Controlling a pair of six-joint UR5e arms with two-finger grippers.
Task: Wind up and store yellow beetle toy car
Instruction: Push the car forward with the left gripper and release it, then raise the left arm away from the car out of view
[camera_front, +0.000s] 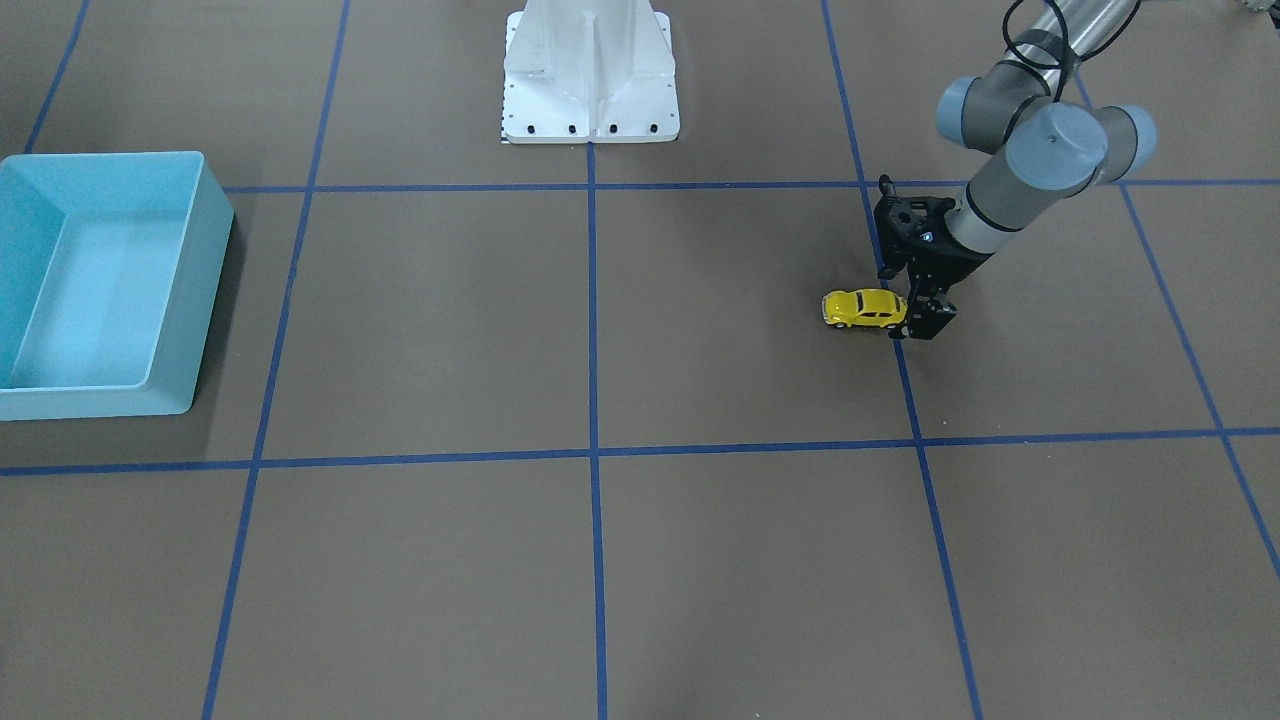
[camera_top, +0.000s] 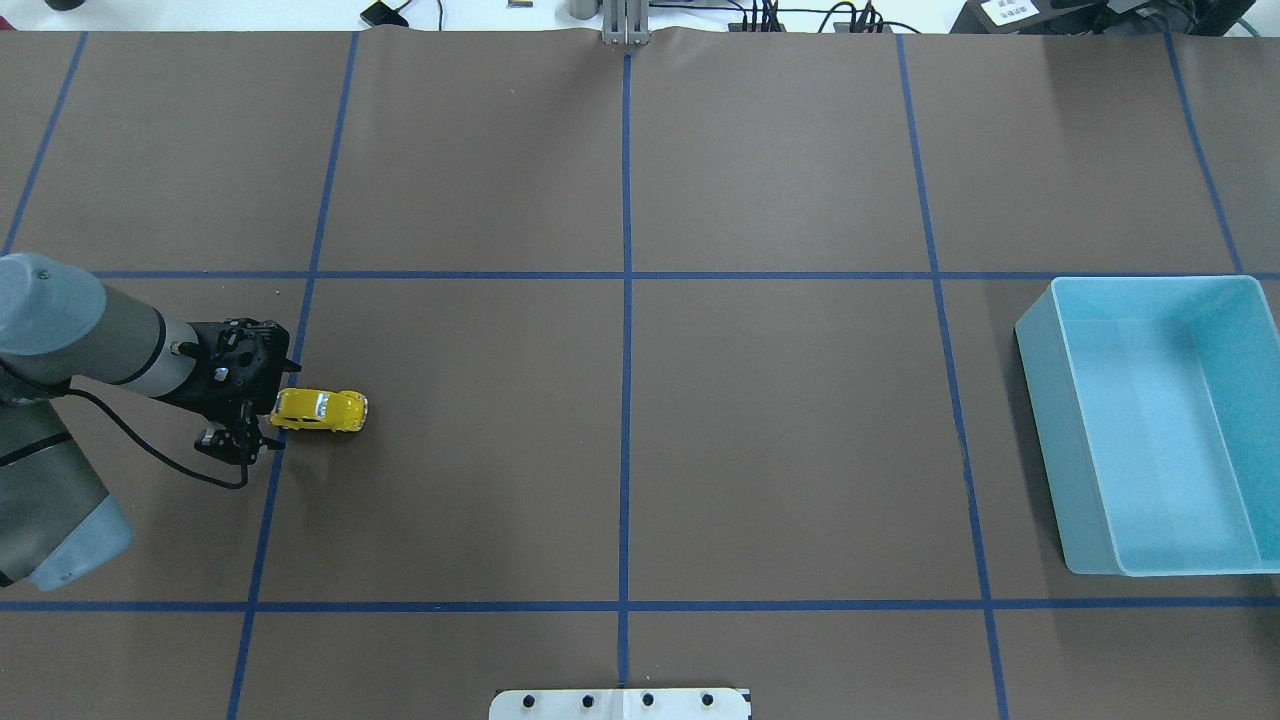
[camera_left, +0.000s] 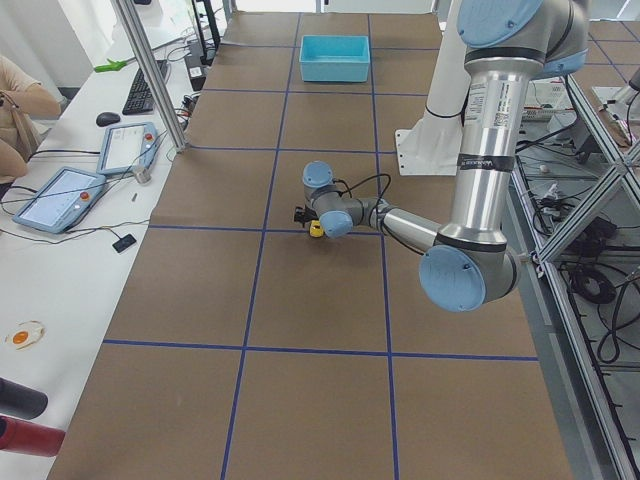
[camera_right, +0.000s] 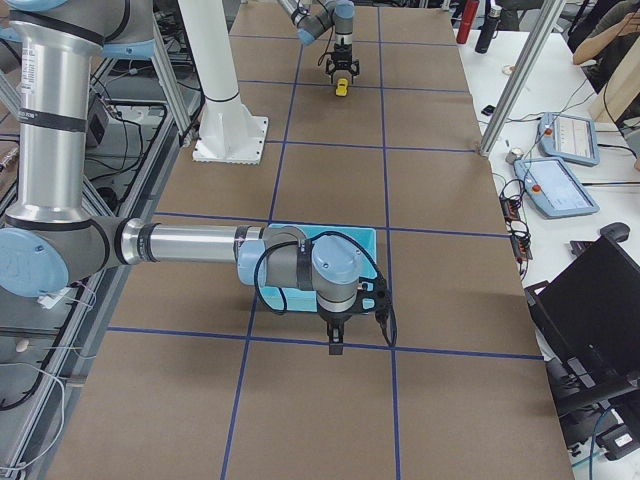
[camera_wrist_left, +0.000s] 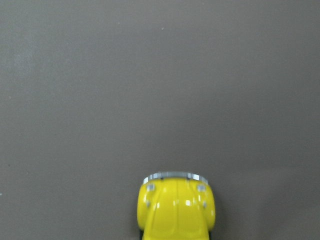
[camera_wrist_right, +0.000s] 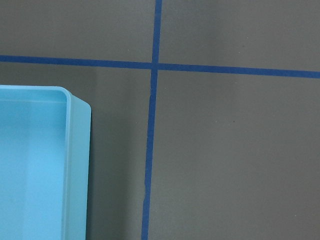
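The yellow beetle toy car (camera_top: 320, 410) stands on its wheels on the brown table (camera_top: 780, 420), well apart from the light blue bin (camera_top: 1040, 440), toward the table's opposite end. Its long axis runs along the table's length, roughly in line with the bin. The free end, with a silver bumper (camera_wrist_left: 171, 176), points toward the bin; whether that end is nose or tail cannot be told.

The left gripper (camera_front: 920, 325) points down at the car's other end, the end away from the bin, and meets or overlaps the yellow body there. Its wrist view shows only the car's bumper end at the bottom edge and no fingers, but the jaws stand wide open and do not pinch the car.

The right gripper (camera_right: 335, 345) hangs over the table just beside the bin, fingers pointing down. Its wrist view shows one bin corner and crossing blue tape lines (camera_wrist_right: 152, 150). How far it is open cannot be told.
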